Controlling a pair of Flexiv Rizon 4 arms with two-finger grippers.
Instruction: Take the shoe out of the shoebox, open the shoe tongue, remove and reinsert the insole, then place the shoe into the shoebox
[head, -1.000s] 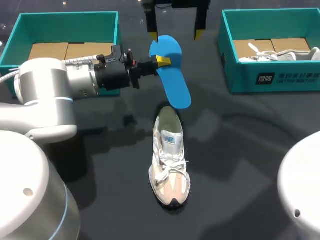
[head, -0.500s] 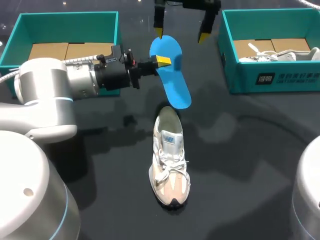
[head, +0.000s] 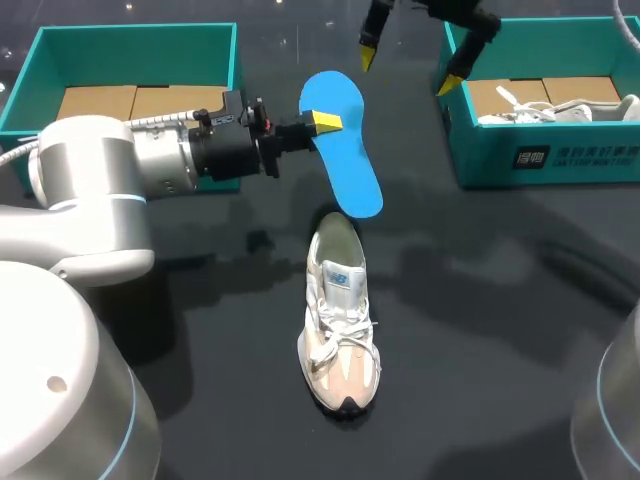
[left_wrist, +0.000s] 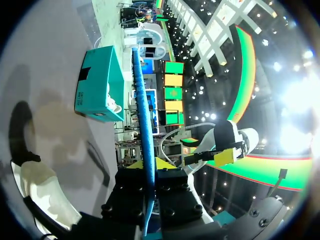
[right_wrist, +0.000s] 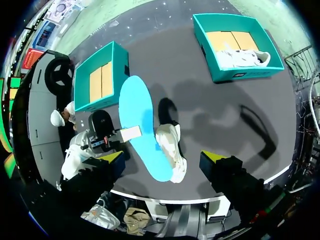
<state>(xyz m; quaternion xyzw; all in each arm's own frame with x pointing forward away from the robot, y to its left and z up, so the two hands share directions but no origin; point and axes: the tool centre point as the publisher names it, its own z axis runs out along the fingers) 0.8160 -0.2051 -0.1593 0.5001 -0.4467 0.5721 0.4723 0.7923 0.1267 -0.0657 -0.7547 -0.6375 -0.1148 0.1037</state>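
White shoe in right shoebox, cardboard in left shoebox

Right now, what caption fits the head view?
Left hand grips the blue insole near the sneaker; right hand hangs open by the right shoebox.

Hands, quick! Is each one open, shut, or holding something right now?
Left hand: shut on the blue insole, held above the table.
Right hand: open, holding nothing.
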